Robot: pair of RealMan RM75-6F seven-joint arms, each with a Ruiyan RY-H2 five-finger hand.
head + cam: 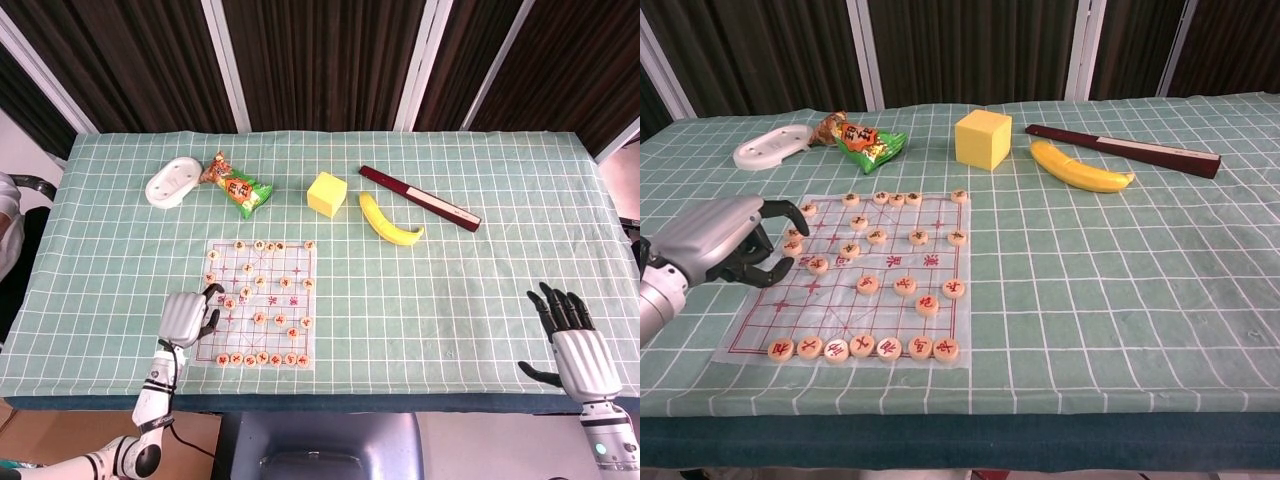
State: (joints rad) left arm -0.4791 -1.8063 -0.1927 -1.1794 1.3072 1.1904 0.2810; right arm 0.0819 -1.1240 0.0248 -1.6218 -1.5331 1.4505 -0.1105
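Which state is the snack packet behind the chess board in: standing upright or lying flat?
Lying flat. The snack packet rests on its broad side on the green checked cloth, printed face up, beside the white dish.

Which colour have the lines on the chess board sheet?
Red, on a pale sheet; the chest view shows it best.
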